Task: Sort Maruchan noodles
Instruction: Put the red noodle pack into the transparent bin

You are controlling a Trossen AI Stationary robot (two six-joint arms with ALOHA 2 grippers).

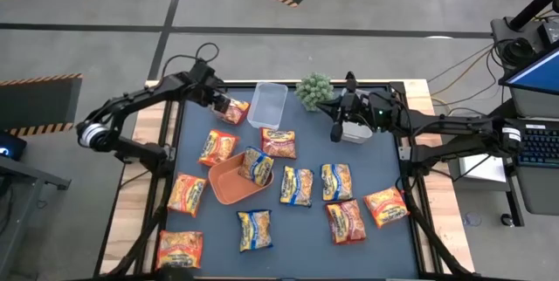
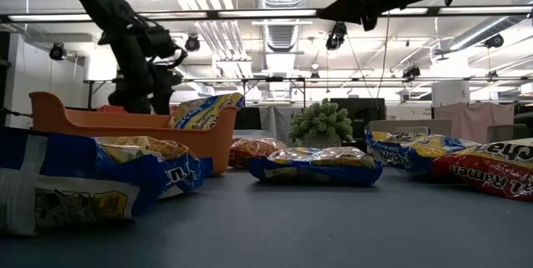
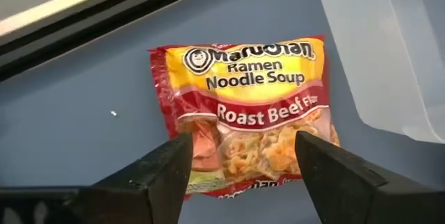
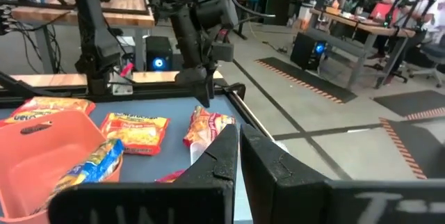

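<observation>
Across the table's far left corner, our left fingers (image 3: 243,172) stand apart astride the Roast Beef packet (image 3: 243,113); our right fingers (image 4: 240,156) wait together.

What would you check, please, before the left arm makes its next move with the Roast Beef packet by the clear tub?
1. Left gripper open: ok.
2. Roast Beef packet lying flat on the table, free of the fingers: ok.
3. Packet inside the clear tub: not ok, it lies beside it.
4. Right gripper shut, holding nothing: ok.
5. Right arm clear of the left arm's side: ok.
</observation>
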